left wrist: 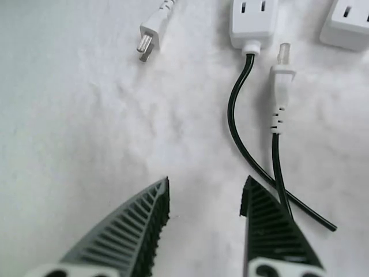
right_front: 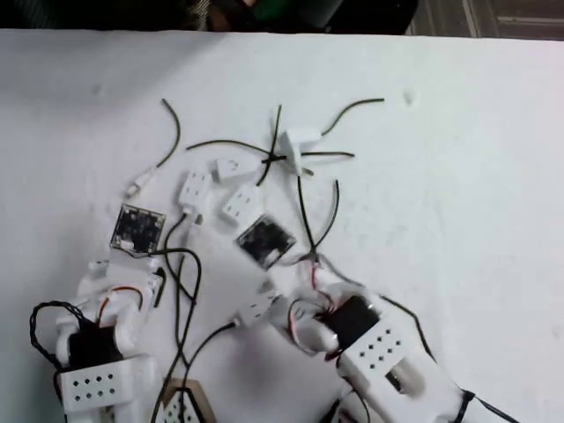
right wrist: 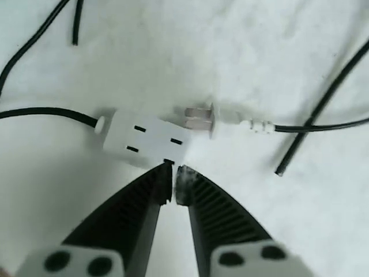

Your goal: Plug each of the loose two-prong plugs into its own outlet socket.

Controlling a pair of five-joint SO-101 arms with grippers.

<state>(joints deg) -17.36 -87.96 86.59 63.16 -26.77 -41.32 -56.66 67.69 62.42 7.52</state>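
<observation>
My left gripper (left wrist: 204, 199) is open over bare table. Ahead of it lie a loose white two-prong plug (left wrist: 151, 33), a white outlet socket (left wrist: 252, 20) on a black cord, and a second plug (left wrist: 282, 66) beside that cord. Neither plug is in a socket. My right gripper (right wrist: 174, 180) is shut, with its tips at the edge of another white socket (right wrist: 144, 137). A plug (right wrist: 202, 118) lies with its prongs against that socket's side, not in the slots. From above, this socket (right_front: 257, 308) sits by the right arm (right_front: 352, 328). The first plug (right_front: 137, 188) lies ahead of the left arm (right_front: 115, 304).
More white sockets (right_front: 236, 167) (right_front: 243, 204) and a white adapter (right_front: 300, 145) lie mid-table among loose black cords (right_front: 330, 211). Another socket (left wrist: 349, 23) shows at the left wrist view's edge. A cut cord end (right wrist: 281, 170) lies near the right gripper.
</observation>
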